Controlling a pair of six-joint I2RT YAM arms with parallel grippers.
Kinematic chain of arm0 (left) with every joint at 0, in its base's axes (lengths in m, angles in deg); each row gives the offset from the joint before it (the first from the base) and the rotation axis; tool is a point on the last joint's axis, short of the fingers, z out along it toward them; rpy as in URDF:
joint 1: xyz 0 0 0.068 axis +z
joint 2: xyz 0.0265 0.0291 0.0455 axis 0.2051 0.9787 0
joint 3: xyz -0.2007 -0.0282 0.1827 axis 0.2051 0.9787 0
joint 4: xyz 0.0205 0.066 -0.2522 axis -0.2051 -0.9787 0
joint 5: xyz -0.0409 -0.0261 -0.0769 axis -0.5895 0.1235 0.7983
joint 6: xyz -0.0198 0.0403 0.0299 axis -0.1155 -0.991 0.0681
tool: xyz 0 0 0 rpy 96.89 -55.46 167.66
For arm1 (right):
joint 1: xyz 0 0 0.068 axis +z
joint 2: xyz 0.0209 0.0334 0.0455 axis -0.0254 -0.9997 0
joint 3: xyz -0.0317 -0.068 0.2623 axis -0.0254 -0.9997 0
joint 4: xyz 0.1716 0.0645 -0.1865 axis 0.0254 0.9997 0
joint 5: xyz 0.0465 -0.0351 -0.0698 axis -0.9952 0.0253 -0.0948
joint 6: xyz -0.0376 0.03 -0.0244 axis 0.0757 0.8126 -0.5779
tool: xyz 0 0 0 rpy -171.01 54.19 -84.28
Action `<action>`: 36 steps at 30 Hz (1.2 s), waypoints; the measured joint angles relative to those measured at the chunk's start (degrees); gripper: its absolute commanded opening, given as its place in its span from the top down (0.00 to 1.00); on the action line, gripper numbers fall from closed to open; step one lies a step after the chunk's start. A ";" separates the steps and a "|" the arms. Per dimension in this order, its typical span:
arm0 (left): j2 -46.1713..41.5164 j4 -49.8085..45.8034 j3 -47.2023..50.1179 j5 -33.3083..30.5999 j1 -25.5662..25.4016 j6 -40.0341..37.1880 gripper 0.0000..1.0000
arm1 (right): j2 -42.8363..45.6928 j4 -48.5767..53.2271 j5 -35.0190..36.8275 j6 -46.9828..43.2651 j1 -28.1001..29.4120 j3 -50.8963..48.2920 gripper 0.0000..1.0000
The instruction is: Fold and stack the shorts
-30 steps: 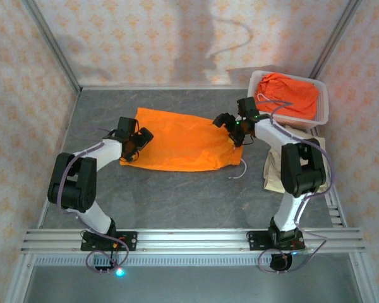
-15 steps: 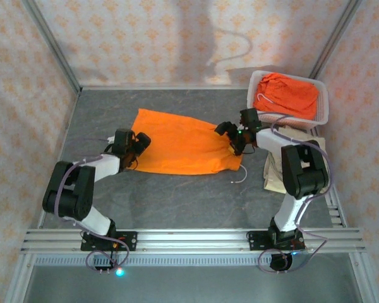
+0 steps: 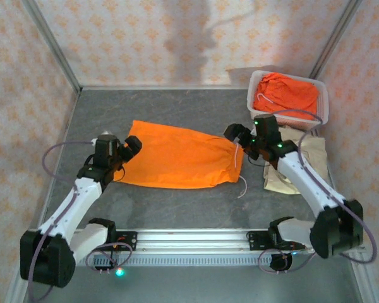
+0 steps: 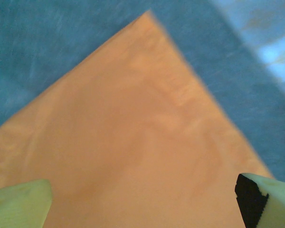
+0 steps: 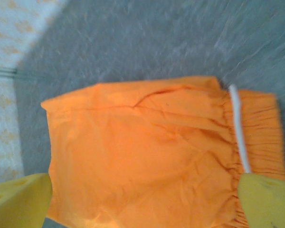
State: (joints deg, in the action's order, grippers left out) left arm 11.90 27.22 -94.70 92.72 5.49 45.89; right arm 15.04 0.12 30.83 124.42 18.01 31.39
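Left pincer (image 3: 126, 156) hangs released over the leg-hem end of the orange shorts (image 3: 180, 158); right pincer (image 3: 239, 142) hangs released by their gathered waistband (image 3: 235, 161); since a second ago both arms have drawn back toward their bases, and the right jaws have widened; the shorts lie flat on the worktop (image 3: 177, 208) between the pincers, long axis running from one to the other, waistband toward the right one.
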 measured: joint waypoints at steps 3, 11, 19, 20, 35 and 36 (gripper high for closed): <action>-3.02 0.48 -0.94 1.42 0.00 -2.14 0.00 | 4.33 1.31 2.29 -2.23 -1.77 -1.03 0.00; 10.21 4.50 -1.25 8.48 0.00 -2.51 0.00 | 1.60 3.39 -0.04 -5.70 -6.93 -7.87 0.01; 20.70 11.04 1.97 9.68 0.00 -1.29 0.00 | -7.96 2.03 -5.62 -6.82 -6.97 -8.44 0.21; 21.66 11.65 2.73 9.57 0.00 -1.25 0.00 | -9.09 1.62 -6.60 -6.86 -6.97 -8.50 0.23; 28.37 26.60 5.25 8.39 0.00 0.26 0.00 | -22.25 -2.58 -12.35 -6.40 -4.13 -6.75 0.44; 28.37 26.62 5.25 8.39 0.00 0.26 0.00 | -23.17 -2.89 -12.35 -6.16 -3.54 -6.32 0.47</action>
State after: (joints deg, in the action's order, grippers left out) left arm 40.27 53.84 -89.45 101.12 5.49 46.15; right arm -8.12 -2.77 18.48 118.25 14.47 25.08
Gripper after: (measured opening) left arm 0.998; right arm 0.567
